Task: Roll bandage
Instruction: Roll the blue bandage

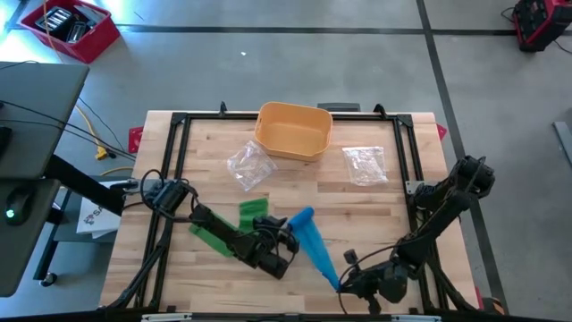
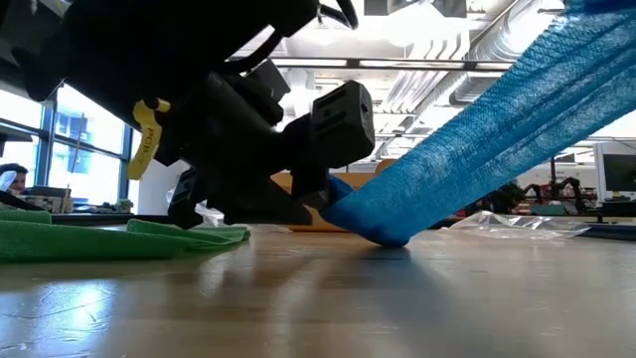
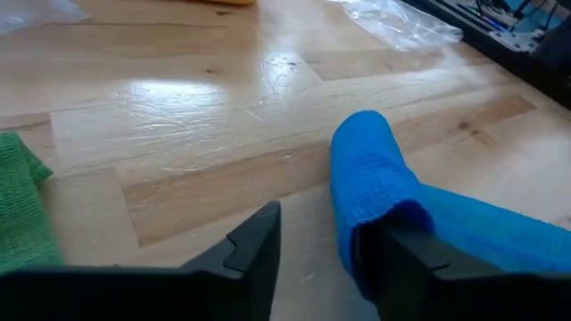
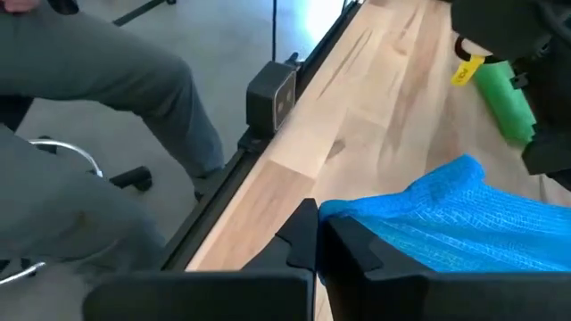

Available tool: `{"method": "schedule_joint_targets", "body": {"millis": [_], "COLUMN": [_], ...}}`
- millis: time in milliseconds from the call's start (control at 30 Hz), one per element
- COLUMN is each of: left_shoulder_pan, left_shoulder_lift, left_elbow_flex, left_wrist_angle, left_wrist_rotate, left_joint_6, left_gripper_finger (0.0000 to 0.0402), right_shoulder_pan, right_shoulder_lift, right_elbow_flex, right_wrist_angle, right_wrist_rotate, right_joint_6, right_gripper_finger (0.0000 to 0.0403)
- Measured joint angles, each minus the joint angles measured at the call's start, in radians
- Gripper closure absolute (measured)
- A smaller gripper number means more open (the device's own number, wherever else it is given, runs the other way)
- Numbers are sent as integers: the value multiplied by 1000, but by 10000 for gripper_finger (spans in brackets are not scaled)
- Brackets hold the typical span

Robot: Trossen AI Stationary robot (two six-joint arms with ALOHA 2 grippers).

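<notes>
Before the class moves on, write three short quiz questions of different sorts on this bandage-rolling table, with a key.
1. True or false: the right gripper is shut on one end of the blue bandage.
2. Which bandage lies partly under the left arm? A. green bandage B. a red bandage C. a white bandage
3. Fill in: the far middle of the table holds a yellow ____, with a clear plastic wrapper on either side.

Key: 1 true. 2 A. 3 tub. The left gripper is open in the left wrist view, one finger against the bandage's rolled end.
</notes>
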Motion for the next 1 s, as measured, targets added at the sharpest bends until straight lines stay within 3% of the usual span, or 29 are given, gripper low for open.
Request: {"method": "schedule_joint_targets", "body": {"millis": [167,400,500,833,1000], "left_shoulder_pan": [0,-21,-38,-27,-24], "left_shoulder_lift": [0,-8,-11,-11,-7], "left_elbow_flex": [-6,-130,-164,-171,-179], "left_wrist_angle": [16,62,66,52,-103], "left_wrist_rotate": [-15,-100,-127,-59,-118], "left_joint_6": [-19,-229,-253,-141,-250], "left_gripper_finger": [271,321,330,349,360], "right_shoulder_pan": [1,40,71,171,268], "right_shoulder_lift": [0,-5,-5,-29,-63], "right_elbow_flex": [0,0,0,0,3], "right_wrist_angle": [-6,-41,-87,-169,-173], "right_wrist_rotate": [-38,-180,-187,-166,-175], "right_joint_6": [10,76,172,406,514], "right_gripper_finger": [403,403,403,403,402]}}
